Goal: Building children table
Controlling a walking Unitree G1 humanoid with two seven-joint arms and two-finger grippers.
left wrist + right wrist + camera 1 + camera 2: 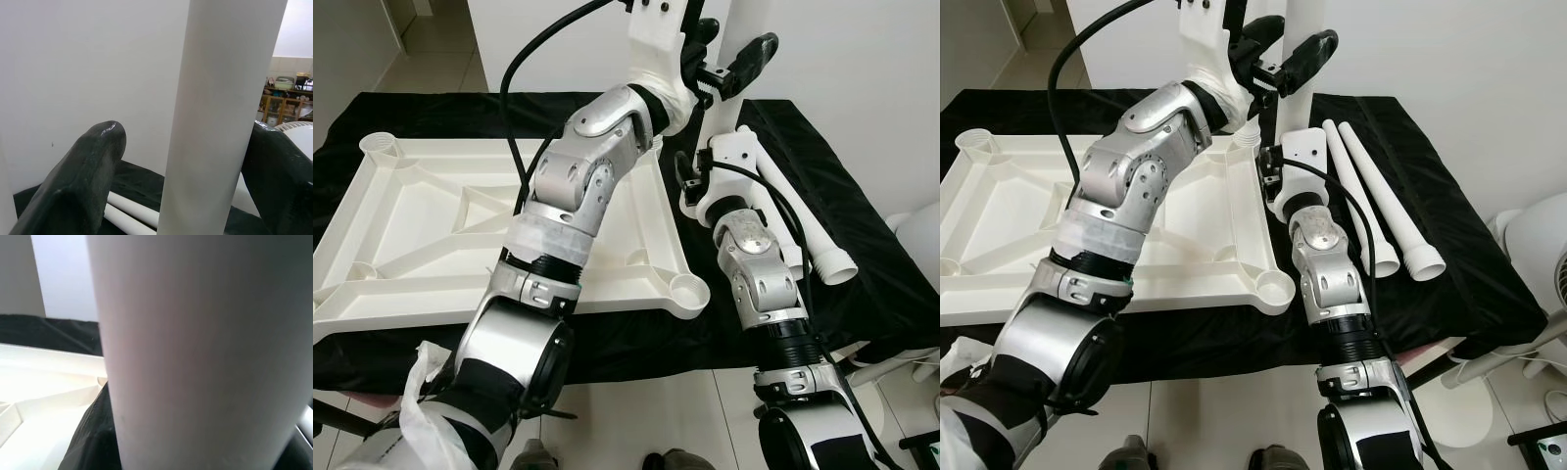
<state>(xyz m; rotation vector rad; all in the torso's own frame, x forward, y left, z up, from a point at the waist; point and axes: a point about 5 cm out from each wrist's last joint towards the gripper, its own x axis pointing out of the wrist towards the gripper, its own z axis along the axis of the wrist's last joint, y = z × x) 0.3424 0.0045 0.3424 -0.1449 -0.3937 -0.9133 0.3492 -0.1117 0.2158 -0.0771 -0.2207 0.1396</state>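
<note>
Right eye view shows a white table leg [1310, 59] held upright over the black cloth, to the right of the upturned tabletop [1009, 211], presumably so it can be seated in a corner socket. The left gripper [1278, 59], arm bent across the tabletop and raised, has its fingers apart on either side of the leg, seemingly steadying it. The right gripper [690, 181], forearm upright, sits lower against the same leg; I cannot tell its fingers' state. Two spare legs [1381, 211] lie on the black cloth [1469, 255].
</note>
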